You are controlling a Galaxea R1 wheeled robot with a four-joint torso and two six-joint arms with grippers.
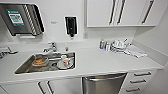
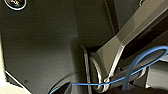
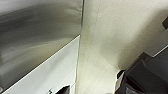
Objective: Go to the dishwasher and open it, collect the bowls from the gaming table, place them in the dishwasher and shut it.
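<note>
Step in hand: reaching the dishwasher point(image 1: 103, 83), shut, under the white counter point(image 1: 105, 62) right of the sink point(image 1: 47, 62); next needs a gripper on its bar handle; claw state cannot be told.

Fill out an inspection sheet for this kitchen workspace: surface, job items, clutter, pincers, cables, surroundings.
Surface: white countertop with an inset steel sink.
Job's things: dishwasher under the counter, steel front, door shut, bar handle across its top. Bowls: nothing seen that is surely one of them.
Clutter: dishes in the sink; bottles and stacked dishes at the counter's back right, cloth beside them.
Pincers: fingers cannot be made out.
Cables: blue cable looping by the left arm.
Surroundings: tap, paper towel dispenser, soap dispenser, upper cabinets, drawers.
</note>
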